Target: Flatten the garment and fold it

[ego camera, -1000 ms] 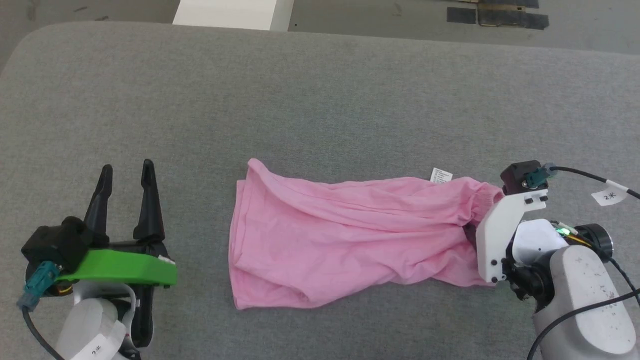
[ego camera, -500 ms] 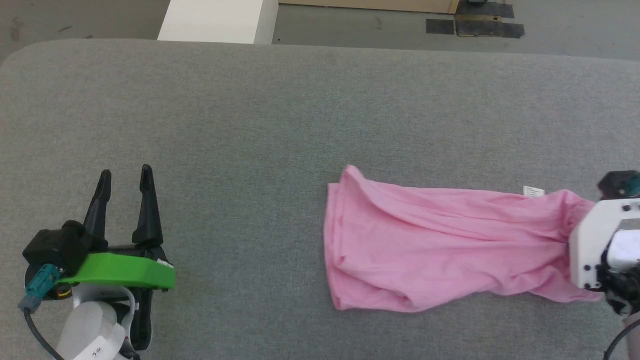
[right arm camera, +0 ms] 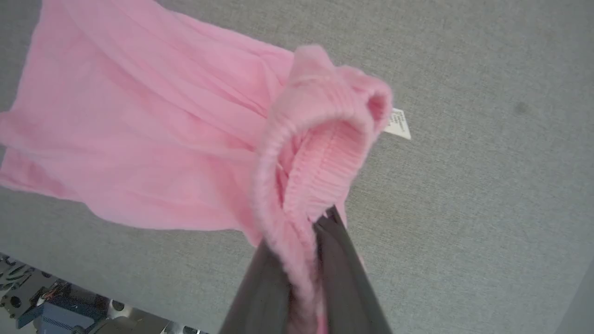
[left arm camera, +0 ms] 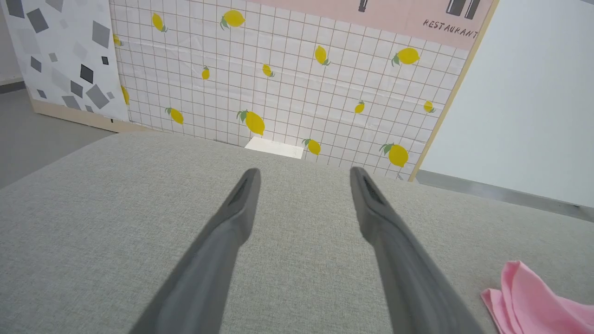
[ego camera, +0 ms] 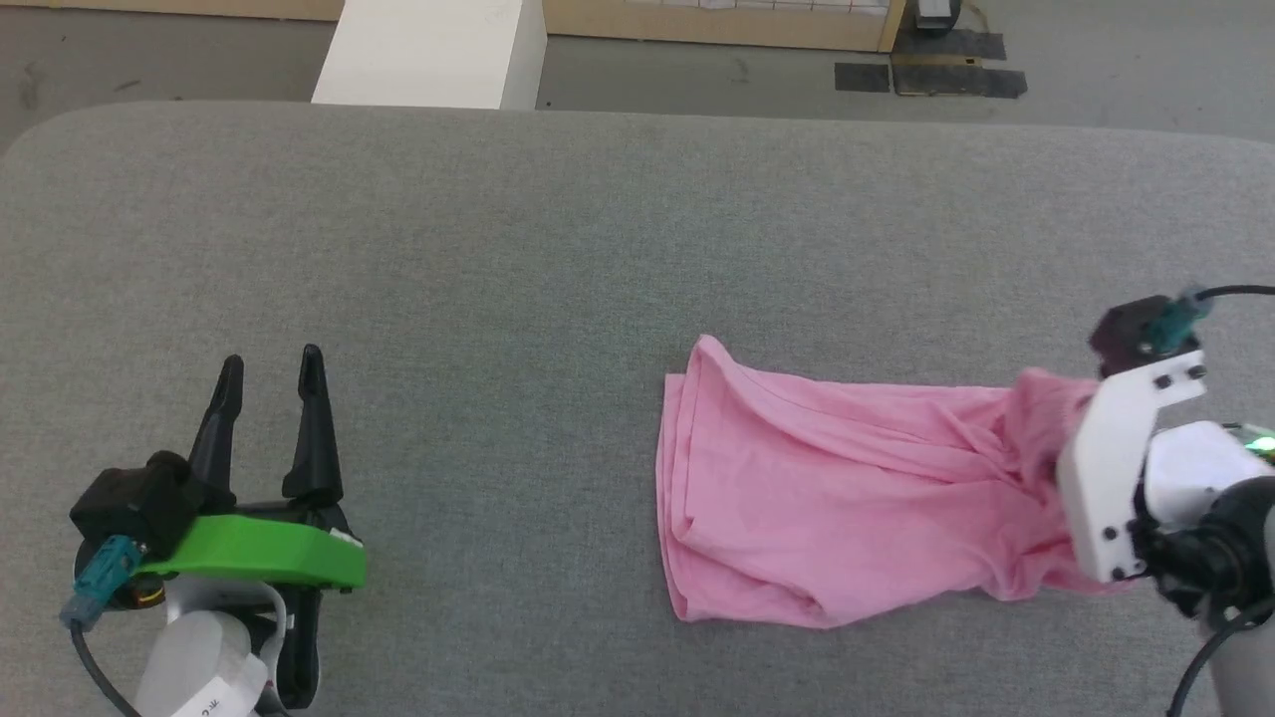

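Observation:
The light pink garment (ego camera: pixel 847 493) lies wrinkled on the grey padded table (ego camera: pixel 558 249), right of the middle, with its hem end toward the left. Its gathered waistband (right arm camera: pixel 320 153) is lifted off the table, and my right gripper (right arm camera: pixel 321 221) is shut on it. The small white label (right arm camera: pixel 398 124) hangs beside the waistband. In the head view the white wrist bracket (ego camera: pixel 1121 468) hides the right fingers. My left gripper (ego camera: pixel 269 383) stands open and empty at the lower left, far from the fabric. A corner of the garment (left arm camera: pixel 533 301) shows in the left wrist view.
The table's far edge (ego camera: pixel 637 112) runs across the top, with a white box (ego camera: pixel 428 50) and grey floor beyond it. A lemon-patterned tiled wall (left arm camera: pixel 297 79) stands behind the table. Bare grey surface stretches between my left gripper and the garment.
My right gripper dragged the garment to the right across the table, then lifted the waistband end up and slightly back left. The left gripper stayed open in place.

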`<state>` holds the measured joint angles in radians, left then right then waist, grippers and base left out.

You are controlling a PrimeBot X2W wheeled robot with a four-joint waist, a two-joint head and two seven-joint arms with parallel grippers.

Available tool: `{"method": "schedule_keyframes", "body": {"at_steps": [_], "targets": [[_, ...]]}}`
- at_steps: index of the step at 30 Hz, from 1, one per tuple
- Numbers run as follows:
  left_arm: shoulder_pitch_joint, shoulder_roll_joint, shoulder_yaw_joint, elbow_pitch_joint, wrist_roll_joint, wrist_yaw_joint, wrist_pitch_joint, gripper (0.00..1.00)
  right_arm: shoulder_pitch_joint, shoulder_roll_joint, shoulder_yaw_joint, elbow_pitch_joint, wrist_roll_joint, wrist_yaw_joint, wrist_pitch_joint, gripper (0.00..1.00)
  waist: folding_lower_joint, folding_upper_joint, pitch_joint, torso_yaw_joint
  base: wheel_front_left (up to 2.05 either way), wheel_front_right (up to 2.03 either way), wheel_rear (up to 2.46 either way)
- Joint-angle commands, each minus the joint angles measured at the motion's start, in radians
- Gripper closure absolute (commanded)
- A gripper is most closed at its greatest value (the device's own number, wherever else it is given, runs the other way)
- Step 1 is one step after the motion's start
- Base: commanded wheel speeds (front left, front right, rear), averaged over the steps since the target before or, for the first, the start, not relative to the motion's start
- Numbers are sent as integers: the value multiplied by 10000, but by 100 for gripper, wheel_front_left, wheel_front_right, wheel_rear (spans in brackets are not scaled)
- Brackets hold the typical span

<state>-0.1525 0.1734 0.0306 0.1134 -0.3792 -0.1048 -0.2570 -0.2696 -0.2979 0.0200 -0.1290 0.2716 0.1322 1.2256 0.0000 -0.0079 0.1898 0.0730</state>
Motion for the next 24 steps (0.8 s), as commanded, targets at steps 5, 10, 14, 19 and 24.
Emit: {"method": "schedule_keyframes", "body": {"at_steps": [5,10,14,19,24], "targets": [[68,-147,-93,73,159,-105,-47,0,177,749,612,-681,905,-15,422,100,0,79,-66,109,0,0,0],[110,-213,-179,133,161,-149,-47,0,-214,1446,1364,-317,1078,-15,-11,100,0,79,-80,274,0,0,0],[87,-231,-255,197,141,-178,-47,0,-681,1878,2017,391,938,-15,-713,100,0,79,-47,455,0,0,0],[59,-263,-349,290,93,-205,-47,0,-1241,2296,2708,1667,775,-15,-1650,100,0,79,28,677,0,0,0],[7,-290,-410,337,49,-223,-47,0,-1645,2441,3070,3144,300,-15,-2502,100,0,79,138,833,0,0,0]]}}
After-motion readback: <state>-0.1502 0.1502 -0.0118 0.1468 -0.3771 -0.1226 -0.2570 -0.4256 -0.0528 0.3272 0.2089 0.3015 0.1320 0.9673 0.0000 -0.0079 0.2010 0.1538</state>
